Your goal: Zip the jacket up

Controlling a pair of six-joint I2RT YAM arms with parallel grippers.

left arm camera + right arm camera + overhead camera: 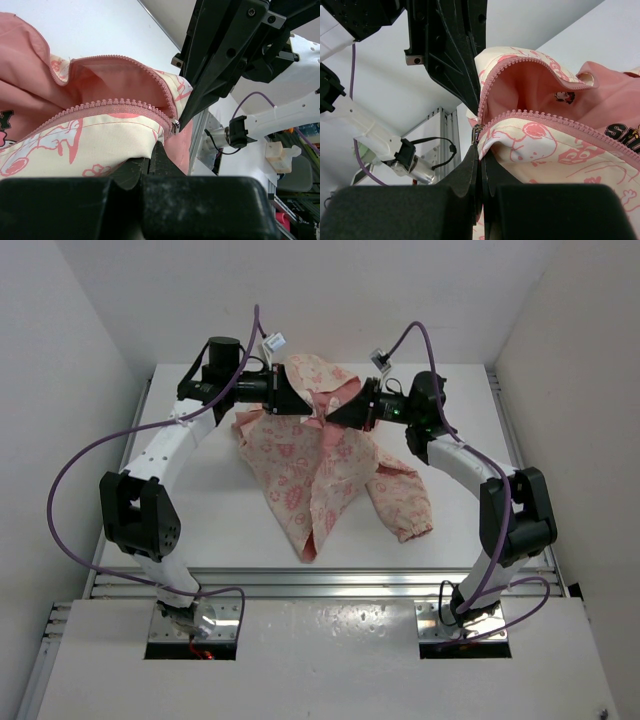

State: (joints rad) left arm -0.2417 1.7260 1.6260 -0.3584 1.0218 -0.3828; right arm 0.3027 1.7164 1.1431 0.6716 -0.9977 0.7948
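Note:
The jacket [318, 468], cream with pink floral print, lies on the white table [200, 510], with one end lifted between the two grippers at the back middle. My left gripper [306, 403] is shut on the jacket's fabric [90, 140] just below the pink zipper [110, 106]. My right gripper [332, 412] faces it, shut on the jacket's edge at the small metal slider [477, 134]. The zipper teeth [555, 119] gape apart here and show salmon lining [520, 90]. In the left wrist view the slider [175, 126] sits at the right gripper's tip [186, 117].
Purple cables [75, 455] loop off both arms. An elastic-cuffed sleeve [405, 502] trails to the right. An aluminium rail [320, 580] runs along the table's near edge. White walls close in on the left, back and right.

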